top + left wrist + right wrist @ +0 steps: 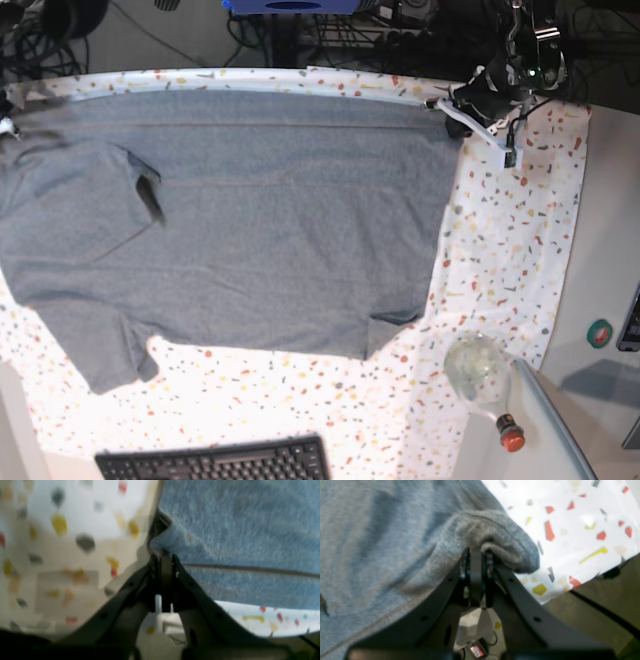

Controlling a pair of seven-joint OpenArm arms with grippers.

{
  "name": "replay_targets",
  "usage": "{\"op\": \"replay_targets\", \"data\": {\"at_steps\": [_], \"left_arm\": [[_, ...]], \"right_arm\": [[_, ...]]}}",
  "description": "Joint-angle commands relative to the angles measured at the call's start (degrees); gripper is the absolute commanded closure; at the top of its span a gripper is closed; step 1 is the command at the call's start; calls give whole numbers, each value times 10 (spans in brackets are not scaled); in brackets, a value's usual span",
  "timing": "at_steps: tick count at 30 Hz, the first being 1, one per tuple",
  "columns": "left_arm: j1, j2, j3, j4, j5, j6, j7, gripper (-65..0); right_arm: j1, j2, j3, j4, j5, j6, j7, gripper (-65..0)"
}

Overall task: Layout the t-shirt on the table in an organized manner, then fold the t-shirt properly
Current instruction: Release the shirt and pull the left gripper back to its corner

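Base view gives me one heather-grey short-sleeved cotton t-shirt [240, 230] spread across the bench [500, 270], which wears a white cloth flecked with red, yellow, grey and orange. I count two sleeves: one folded over onto the body at the left of that view, one lying at the lower left near the front edge. The shirt's far hem runs along the bench's back edge.

I have two claws. My left claw [162, 555] sits at the far right corner of the shirt as the base view shows it, its jaws pinched together on a corner of the fabric beside the stitched hem. My right claw [476, 551] is likewise clamped on a bunched fold of the grey cloth at the garment's edge; in the base view it is cut off at the far left border.

Off the shirt I count one black keyboard [215, 462] at the front edge and one clear bottle with a red cap [485, 380] lying at the front right.
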Motion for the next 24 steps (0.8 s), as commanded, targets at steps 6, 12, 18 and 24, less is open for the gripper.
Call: {"op": "replay_targets", "data": {"at_steps": [6, 12, 18, 24], "left_arm": [[6, -8, -3, 11, -1, 3, -13, 0], [5, -9, -3, 11, 4, 3, -13, 0], [5, -4, -29, 11, 4, 5, -11, 0], [6, -7, -90, 11, -1, 4, -10, -454]], "right_arm": [[-7, 5, 7, 10, 3, -2, 18, 0], [-19, 5, 7, 10, 3, -3, 13, 0], [-19, 5, 8, 15, 4, -3, -35, -21], [-20, 5, 9, 16, 5, -3, -38, -345]]}}
